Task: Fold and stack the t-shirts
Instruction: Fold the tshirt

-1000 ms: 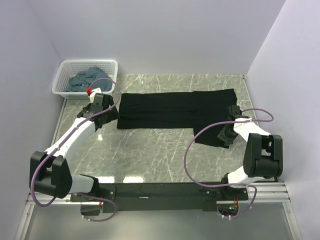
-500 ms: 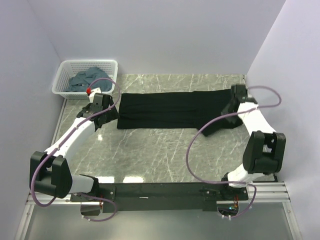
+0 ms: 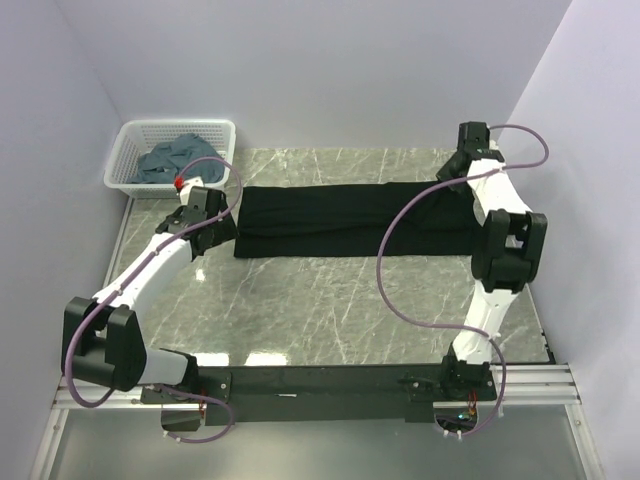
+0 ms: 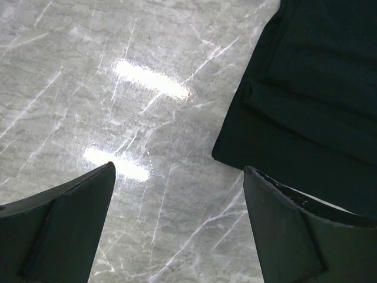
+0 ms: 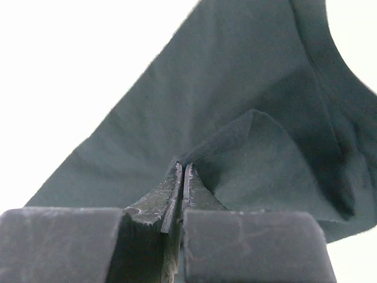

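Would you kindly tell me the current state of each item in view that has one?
black t-shirt: spread in a long band on the table, right end pinched.
blue-grey shirts: crumpled in the white basket.
left claw: open, empty, above the table.
right claw: shut on the black t-shirt.

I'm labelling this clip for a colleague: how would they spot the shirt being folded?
On the far half of the marble table, the black t-shirt lies as a long flat band, its right end pinched in the right gripper. The other shirts are blue-grey, heaped in the white basket.
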Controlling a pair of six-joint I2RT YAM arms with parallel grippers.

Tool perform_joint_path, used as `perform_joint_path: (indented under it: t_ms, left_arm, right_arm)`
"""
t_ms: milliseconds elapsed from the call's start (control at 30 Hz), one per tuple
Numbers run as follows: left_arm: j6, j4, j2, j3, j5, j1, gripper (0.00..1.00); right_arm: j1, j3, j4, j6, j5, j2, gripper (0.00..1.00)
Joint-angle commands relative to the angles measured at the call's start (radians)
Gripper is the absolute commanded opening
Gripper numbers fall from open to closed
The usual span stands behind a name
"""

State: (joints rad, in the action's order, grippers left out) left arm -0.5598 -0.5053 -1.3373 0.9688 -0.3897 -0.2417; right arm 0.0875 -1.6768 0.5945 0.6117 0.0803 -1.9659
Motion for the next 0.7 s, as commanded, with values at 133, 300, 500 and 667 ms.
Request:
perform_joint_path:
  t_ms: [133, 300, 500, 667]
  left_arm:
    - [0.018, 0.01, -0.036, 0.008, 0.005, 0.002, 0.95]
    - [0.02, 0.008, -0.053, 0.013, 0.012, 0.004, 0.95]
    - [0.018, 0.007, -0.071, 0.015, 0.031, 0.005, 0.94]
    - [0.015, 0.004, -0.086, 0.015, 0.046, 0.005, 0.95]
  right_arm:
    - [-0.005, -0.201, -0.094, -0.058, -0.04, -0.113, 0.0]
    - [-0.006, -0.239, -0.127, -0.09, -0.077, -0.168, 0.0]
    - [-0.006, -0.265, -0.096, -0.101, -0.12, -0.212, 0.3]
    - [0.033, -0.187, -0.049, -0.132, -0.082, -0.112, 0.46]
